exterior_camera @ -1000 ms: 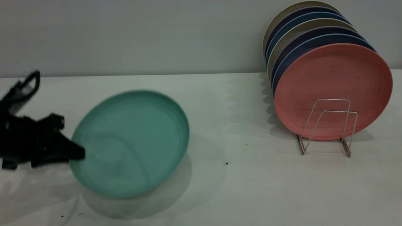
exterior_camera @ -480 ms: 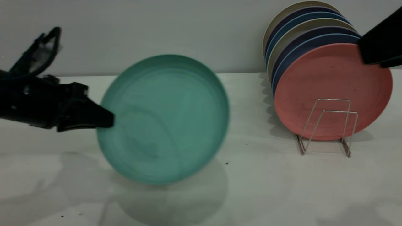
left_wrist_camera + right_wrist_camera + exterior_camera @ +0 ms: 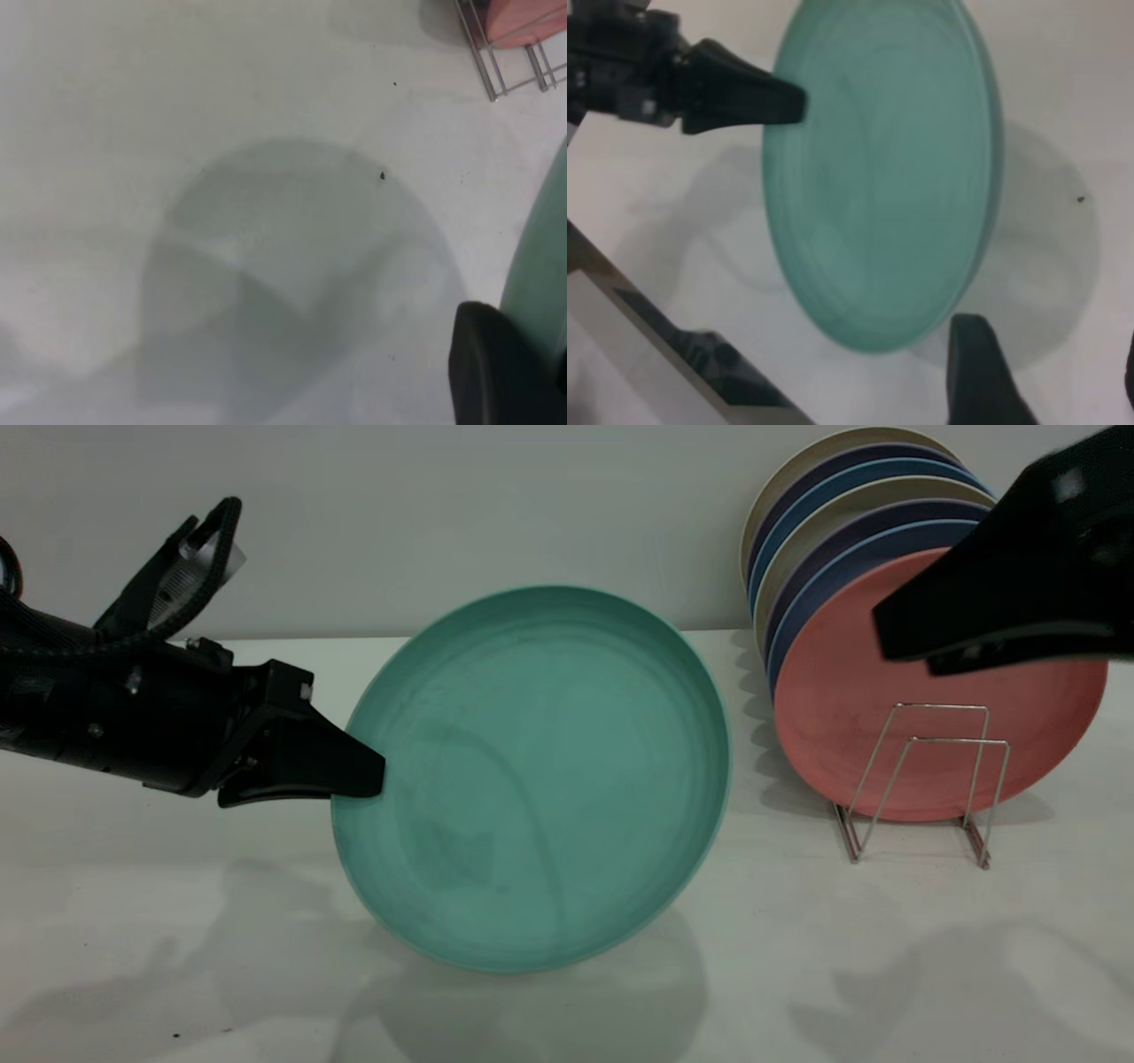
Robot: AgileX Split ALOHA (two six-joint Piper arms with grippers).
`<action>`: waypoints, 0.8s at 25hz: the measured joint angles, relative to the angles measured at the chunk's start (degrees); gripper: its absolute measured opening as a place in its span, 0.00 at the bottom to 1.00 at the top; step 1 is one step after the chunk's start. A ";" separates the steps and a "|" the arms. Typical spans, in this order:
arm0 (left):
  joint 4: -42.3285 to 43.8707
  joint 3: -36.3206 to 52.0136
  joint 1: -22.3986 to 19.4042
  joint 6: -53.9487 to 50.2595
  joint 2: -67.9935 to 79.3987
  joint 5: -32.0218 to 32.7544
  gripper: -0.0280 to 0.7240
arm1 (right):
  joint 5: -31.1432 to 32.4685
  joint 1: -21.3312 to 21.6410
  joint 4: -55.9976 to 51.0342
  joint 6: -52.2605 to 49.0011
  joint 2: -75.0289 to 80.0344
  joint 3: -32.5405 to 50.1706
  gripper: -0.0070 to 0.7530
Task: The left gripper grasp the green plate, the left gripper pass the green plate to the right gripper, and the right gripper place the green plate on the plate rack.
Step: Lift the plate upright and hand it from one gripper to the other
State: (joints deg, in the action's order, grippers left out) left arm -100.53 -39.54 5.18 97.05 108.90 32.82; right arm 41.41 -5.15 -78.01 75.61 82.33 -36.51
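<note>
My left gripper (image 3: 359, 775) is shut on the left rim of the green plate (image 3: 540, 779) and holds it tilted nearly upright above the table, at the centre of the exterior view. In the left wrist view one black finger (image 3: 496, 367) lies against the plate's edge (image 3: 542, 274). My right gripper (image 3: 912, 638) is at the upper right, in front of the racked plates and apart from the green plate. In the right wrist view it (image 3: 1050, 381) is open, with the green plate (image 3: 877, 177) and the left gripper (image 3: 780, 99) ahead of it. The wire plate rack (image 3: 921, 779) stands at the right.
A salmon-pink plate (image 3: 850, 717) leans in the rack's front, with several blue, purple and cream plates (image 3: 850, 505) stacked upright behind it against the wall. Two wire loops of the rack stand in front of the pink plate. The white table (image 3: 797, 957) lies below.
The left gripper has lifted the green plate up and to the right and tipped it more upright. The right gripper has come in from the upper right toward the plate.
</note>
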 joint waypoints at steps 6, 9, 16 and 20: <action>0.00 0.00 0.14 -0.82 0.00 0.97 0.06 | 1.15 0.00 -9.26 9.25 8.70 -0.23 0.55; 0.00 0.00 0.36 -1.14 0.00 1.68 0.06 | 3.36 0.00 -12.16 12.36 11.74 -0.23 0.55; 0.00 0.00 4.20 -1.85 0.00 -0.42 0.06 | 6.21 0.00 -14.20 14.26 15.28 -0.30 0.55; 0.00 0.00 6.86 -1.86 0.00 -1.81 0.06 | 6.57 0.00 -14.34 14.33 15.28 -0.32 0.55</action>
State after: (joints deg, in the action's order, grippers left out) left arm -100.53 -39.54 12.04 95.19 108.90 31.01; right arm 47.99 -5.15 -92.35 89.94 97.60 -36.84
